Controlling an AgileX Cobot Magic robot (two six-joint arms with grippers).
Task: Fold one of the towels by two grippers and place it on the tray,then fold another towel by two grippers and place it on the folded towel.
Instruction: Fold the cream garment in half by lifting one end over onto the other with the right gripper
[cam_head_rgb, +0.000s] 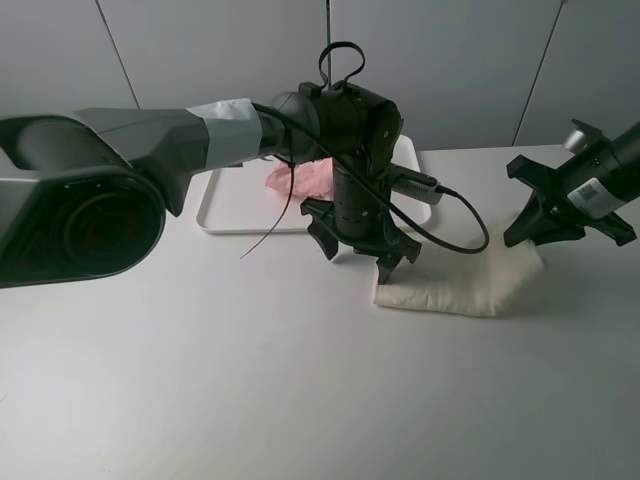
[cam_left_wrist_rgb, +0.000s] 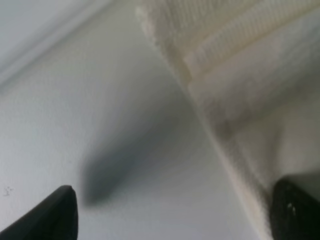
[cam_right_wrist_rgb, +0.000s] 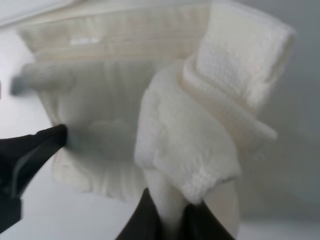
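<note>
Exterior high view. The cream towel (cam_head_rgb: 455, 285) lies on the white tabletop (cam_head_rgb: 250, 380) as a folded strip, in front of the tray (cam_head_rgb: 222, 205) and apart from it. Its right end is lifted off the surface by the right gripper (cam_head_rgb: 528, 238). The left gripper (cam_head_rgb: 358, 252) stands over the strip's left end, jaws spread wide and holding nothing. The pink towel (cam_head_rgb: 300, 178) sits bunched on the tray, partly hidden behind the left arm. The tray is a rigid, smooth, low-rimmed plastic rectangle with rounded corners.

Left wrist view. Both jaw tips of the left gripper (cam_left_wrist_rgb: 170, 215) are visible and well apart. One tip rests at the hem of the cream towel (cam_left_wrist_rgb: 240, 90); the other is over bare tabletop (cam_left_wrist_rgb: 75, 110). The fabric shows a ribbed woven band and a looped terry pile.

Right wrist view. The right gripper (cam_right_wrist_rgb: 170, 220) has its jaws pinched together on a gathered corner of the cream towel (cam_right_wrist_rgb: 190, 150). The cloth rolls and droops around the pinch.

Handling judgement. The towel appears light, soft and fully limp, so unsupported sections will sag and layers may slide apart. The pile should give good friction. Take hold at the two ends of the strip, through all layers and close to the hem.
</note>
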